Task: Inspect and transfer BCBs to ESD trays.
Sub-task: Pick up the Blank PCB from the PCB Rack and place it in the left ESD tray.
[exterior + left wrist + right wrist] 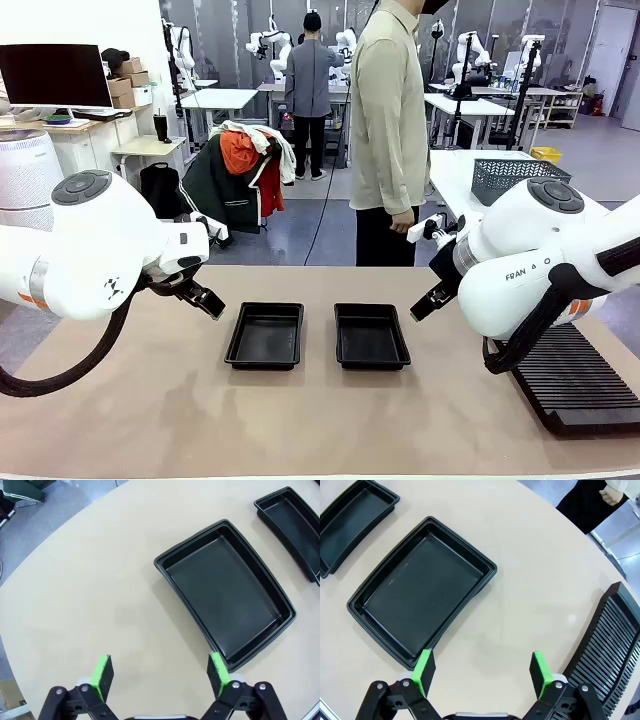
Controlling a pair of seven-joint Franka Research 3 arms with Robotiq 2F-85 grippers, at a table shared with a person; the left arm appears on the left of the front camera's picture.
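Black plastic, shallow, raised rims: left tray and right tray, side by side on the tan table. Their long sides face each other across a narrow gap, and their floors are plain black.

Entry 1, left tray. Lies inward of the left pincer, toward the table's middle and lower than it. In the left wrist view it runs forward and away from one green pad, with its nearest corner just beside that pad in the picture. The second tray shows farther off on the same side.

Entry 2, right tray. Lies inward of the right pincer and lower than it. In the right wrist view its nearest corner sits just beside one pad, and the body stretches ahead and to that side.

Entry 3, left pincer. Fingers spread wide, held above the table, pinching nothing.

Entry 4, right pincer. Fingers spread wide, held above the table, pinching nothing.

Entry 5, rack. Black, ribbed, long. It lies on the table at the right pincer's outer side, opposite the tray.

Entry 6, person. Stands at the far edge, beyond both pincers, with a hand hanging at the side.

Entry 7, basket. Grey mesh, on a white table beyond the right pincer.
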